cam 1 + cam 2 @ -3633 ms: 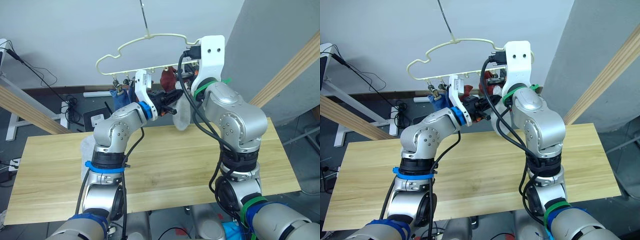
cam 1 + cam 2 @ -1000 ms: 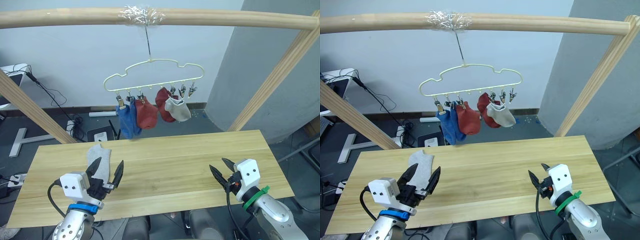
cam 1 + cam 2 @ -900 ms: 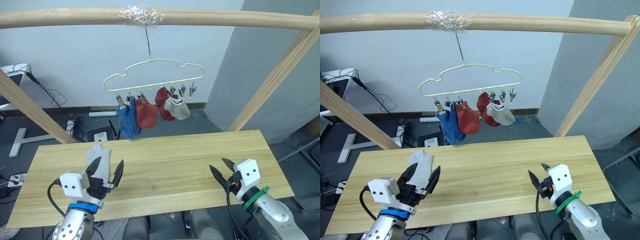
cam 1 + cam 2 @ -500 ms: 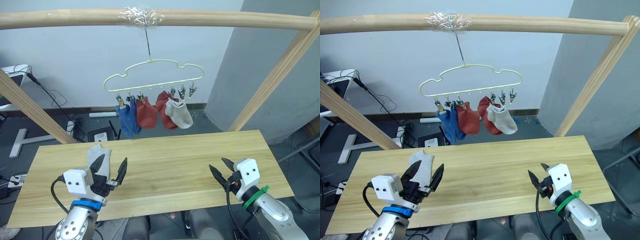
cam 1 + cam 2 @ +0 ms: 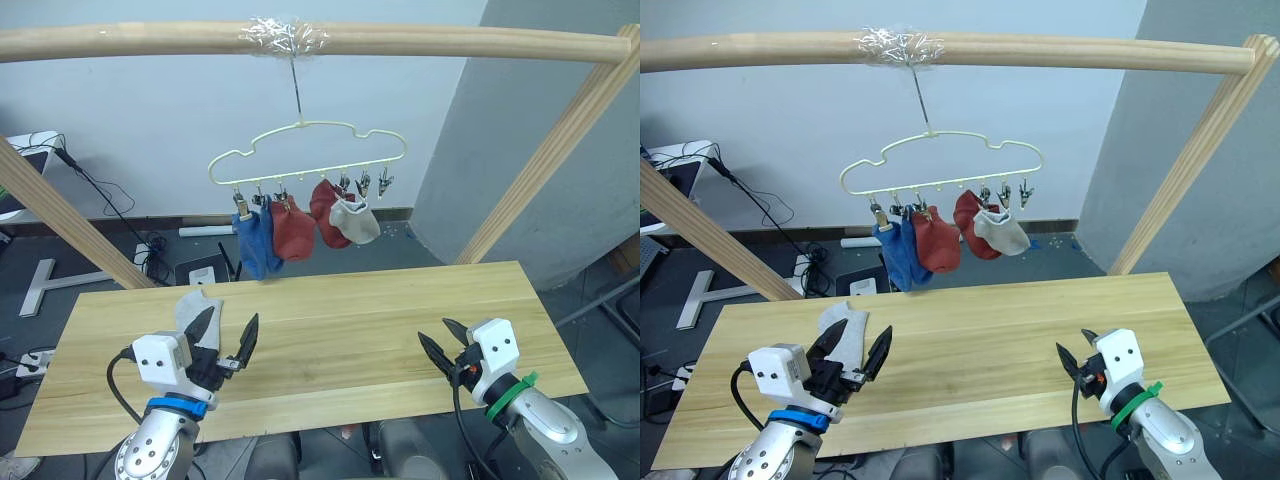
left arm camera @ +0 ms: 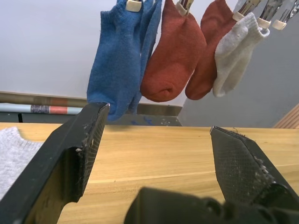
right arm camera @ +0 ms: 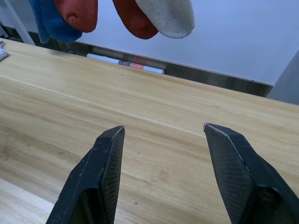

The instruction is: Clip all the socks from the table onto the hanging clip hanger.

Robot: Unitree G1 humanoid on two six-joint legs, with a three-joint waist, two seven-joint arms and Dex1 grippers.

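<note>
Our left gripper [image 5: 225,343] hangs low over the near left part of the table [image 5: 360,320], its two black fingers spread wide with nothing between them, and the last grey sock [image 5: 193,313] lies flat on the wood just behind it and slightly to its outer side, close but not touched. In the left wrist view that sock [image 6: 13,156] shows as a pale knit patch past the outer finger rather than between the two. Our right gripper [image 5: 441,347] sits over the near right part of the table, likewise spread and empty, well apart from the sock. Beyond the table's far edge, the pale yellow hanger [image 5: 306,150] hangs by its hook from the wooden beam [image 5: 300,38], and five socks are clipped along its row: two blue socks [image 5: 255,240] at the left end, two rust red socks [image 5: 295,228] in the middle, and one grey sock [image 5: 353,219] to their right, with what look like bare clips [image 5: 378,182] at the right end. We judge that five socks are done and the step in hand is picking up the sixth. The next move calls for carrying our left gripper back and outward until the sock lies between the fingers, lowering to the wood and pinching the cloth near its cuff so an edge is left free for a clip.
</note>
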